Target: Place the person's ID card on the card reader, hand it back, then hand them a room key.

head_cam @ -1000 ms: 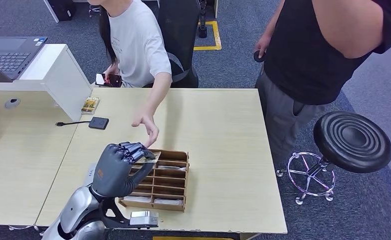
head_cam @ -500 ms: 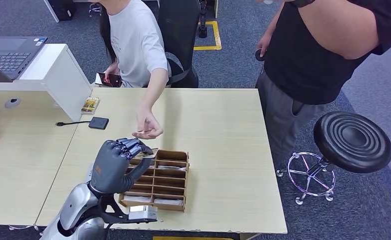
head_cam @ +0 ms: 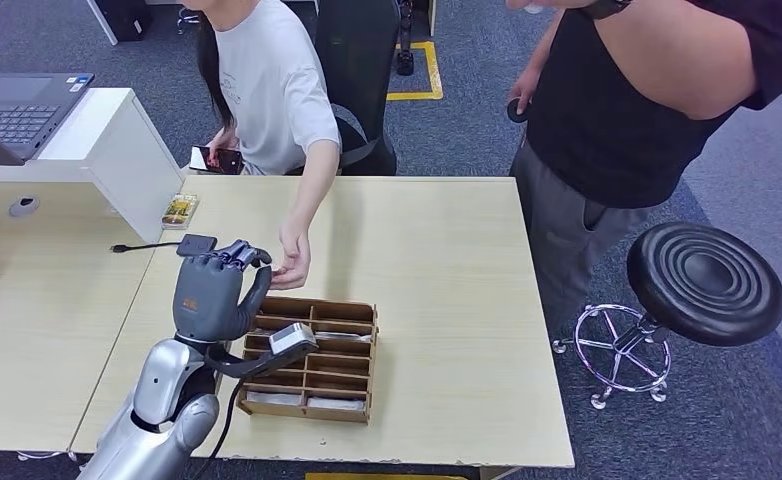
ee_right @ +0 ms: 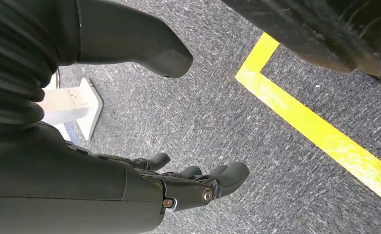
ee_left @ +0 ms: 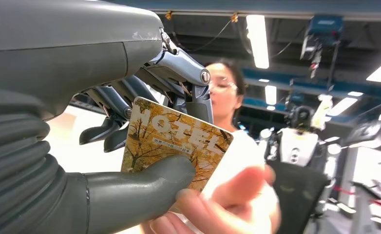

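Pinching glossy rect. key card (ee_left: 176,146) in left hand (head_cam: 210,293).

Free room and obstacles around the raised left hand

The left hand (head_cam: 210,290) is hemmed ahead by the person's hand (head_cam: 292,262), just beside its fingers. Below and to its right the path is blocked by the wooden compartment tray (head_cam: 312,357). Ahead-left the card reader (head_cam: 197,245) lies flat on the table (head_cam: 437,290); bare tabletop is seen right of the tray.

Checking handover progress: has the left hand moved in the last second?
Yes. The left hand moved from the wooden organizer toward the card reader.
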`<state>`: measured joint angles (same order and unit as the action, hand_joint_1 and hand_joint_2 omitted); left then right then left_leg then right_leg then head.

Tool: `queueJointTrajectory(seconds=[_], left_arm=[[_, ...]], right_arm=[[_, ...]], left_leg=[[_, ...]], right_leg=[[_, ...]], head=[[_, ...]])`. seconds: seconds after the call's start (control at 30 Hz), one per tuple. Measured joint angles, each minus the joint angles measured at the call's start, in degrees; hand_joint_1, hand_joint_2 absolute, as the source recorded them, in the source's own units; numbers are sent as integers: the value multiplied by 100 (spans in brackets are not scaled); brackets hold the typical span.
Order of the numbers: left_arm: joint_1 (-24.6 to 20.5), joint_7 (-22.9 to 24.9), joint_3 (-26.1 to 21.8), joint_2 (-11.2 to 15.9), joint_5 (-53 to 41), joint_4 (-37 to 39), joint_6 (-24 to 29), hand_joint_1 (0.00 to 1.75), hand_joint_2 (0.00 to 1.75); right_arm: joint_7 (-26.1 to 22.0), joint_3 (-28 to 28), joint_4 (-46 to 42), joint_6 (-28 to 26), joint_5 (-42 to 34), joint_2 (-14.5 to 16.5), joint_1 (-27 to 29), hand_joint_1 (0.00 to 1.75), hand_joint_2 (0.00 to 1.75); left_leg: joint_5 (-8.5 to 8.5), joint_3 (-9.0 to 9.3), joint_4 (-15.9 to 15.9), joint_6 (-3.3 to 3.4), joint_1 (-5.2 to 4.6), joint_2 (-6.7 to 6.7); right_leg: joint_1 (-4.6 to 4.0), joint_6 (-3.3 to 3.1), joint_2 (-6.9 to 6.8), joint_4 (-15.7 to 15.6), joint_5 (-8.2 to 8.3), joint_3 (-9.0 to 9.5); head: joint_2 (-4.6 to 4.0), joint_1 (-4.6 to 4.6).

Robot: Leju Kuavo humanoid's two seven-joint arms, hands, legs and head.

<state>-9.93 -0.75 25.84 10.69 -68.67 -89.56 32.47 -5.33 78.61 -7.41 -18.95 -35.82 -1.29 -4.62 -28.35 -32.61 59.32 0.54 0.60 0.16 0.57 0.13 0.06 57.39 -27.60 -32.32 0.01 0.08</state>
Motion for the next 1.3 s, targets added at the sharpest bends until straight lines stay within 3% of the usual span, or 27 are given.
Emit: queueJointTrajectory(seconds=[0.73, 0.77, 0.87, 0.9, 1.1, 1.3], left_arm=[[-5, -8, -123, -127, 27, 378, 22, 175, 175], [-5, -9, -123, -127, 28, 381, 22, 165, 175], [-4, -12, -123, -127, 47, 398, 23, 34, 175], [-3, -19, -124, -127, 67, 403, 25, 0, 175], [62, -53, -245, -123, 261, 410, 167, 0, 175], [258, -86, -771, -43, 431, 419, 432, 0, 175]], right_arm=[[-18, 3, 0, -39, 6, 0, -1, 0, 175], [-18, 3, 0, -39, 5, 0, -1, 0, 175], [-17, 3, 0, -37, 6, 0, -1, 0, 175], [-15, 5, 0, -36, 6, 0, -1, 0, 175], [5, 44, 0, -46, -2, 0, 0, 0, 175], [-1, 84, 0, -61, -56, 0, 6, 0, 175]], left_leg=[[-1, -2, -1, 0, 0, -1], [-1, -2, -1, 0, 0, -1], [-1, -2, 0, 0, 0, -1], [-1, -2, 0, 0, 0, -1], [-1, -2, -1, 0, 0, 0], [0, -2, -3, 0, 3, 0]], right_leg=[[0, 1, 0, 0, -1, -1], [0, 1, 0, 0, -1, -1], [0, 1, 0, 0, -1, -1], [0, 1, -1, 0, -1, 0], [0, 1, -1, 0, -1, 0], [-3, 0, 1, 2, -1, 0]], head=[[0, 1], [0, 1], [1, 1], [1, 1], [0, 1], [0, 1]])
